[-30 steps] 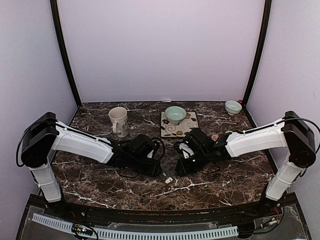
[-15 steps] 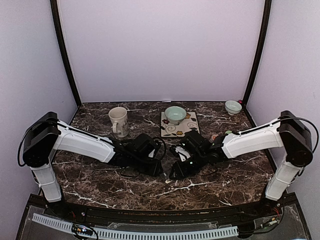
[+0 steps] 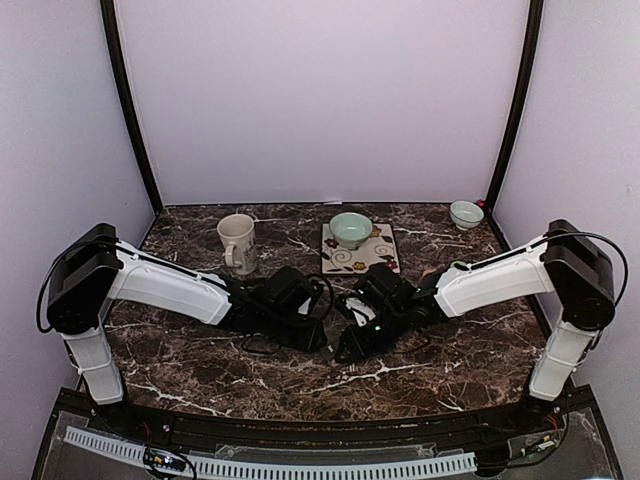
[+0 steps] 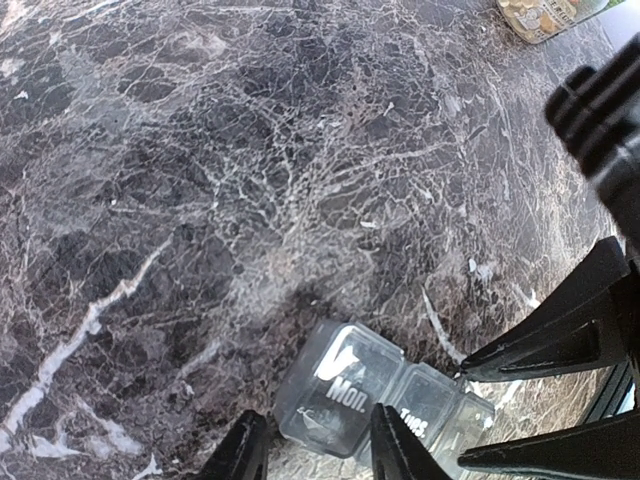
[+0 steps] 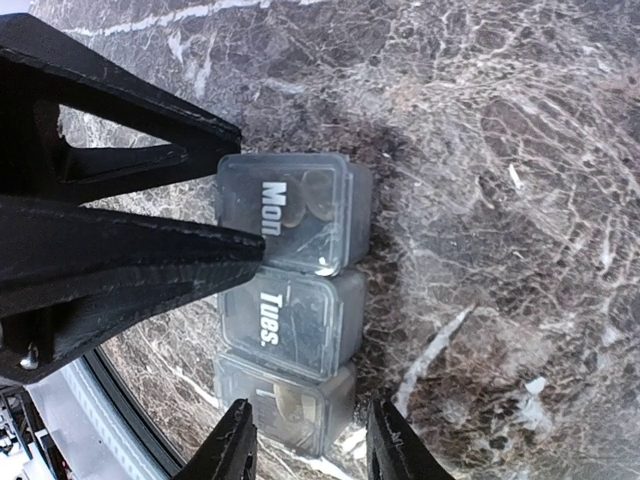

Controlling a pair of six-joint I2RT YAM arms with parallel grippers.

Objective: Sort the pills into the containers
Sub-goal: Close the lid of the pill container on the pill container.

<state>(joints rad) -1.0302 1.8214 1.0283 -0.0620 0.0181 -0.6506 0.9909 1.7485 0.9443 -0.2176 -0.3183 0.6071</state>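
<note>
Both arms are nose to nose at the middle of the marble table (image 3: 200, 372), right over the containers (image 5: 290, 320), which lie flat on the stone near the front edge. The lettering reads clearly in white: "Mon." on one end lid and "Tues." on the middle one. The third lid's label can't be read from here.

The left gripper (image 4: 318, 452) has its fingers apart on either side of the "Mon." compartment, one tip at its outer edge and the other over the seam with "Tues.". Whether it's actually pinching, I can't tell. The right gripper (image 5: 312, 445) straddles the unlabelled end compartment, fingers spread to about its width. Again, I can't tell whether it has a grip.

Through the cloudy "Mon." lid there are pale rounded shapes that look like the pills (image 5: 318, 195), with another in the far end cell.

Further back stand a cream mug (image 3: 237, 242) and a pale green bowl (image 3: 350, 229) on a patterned tile (image 3: 380, 255).
</note>
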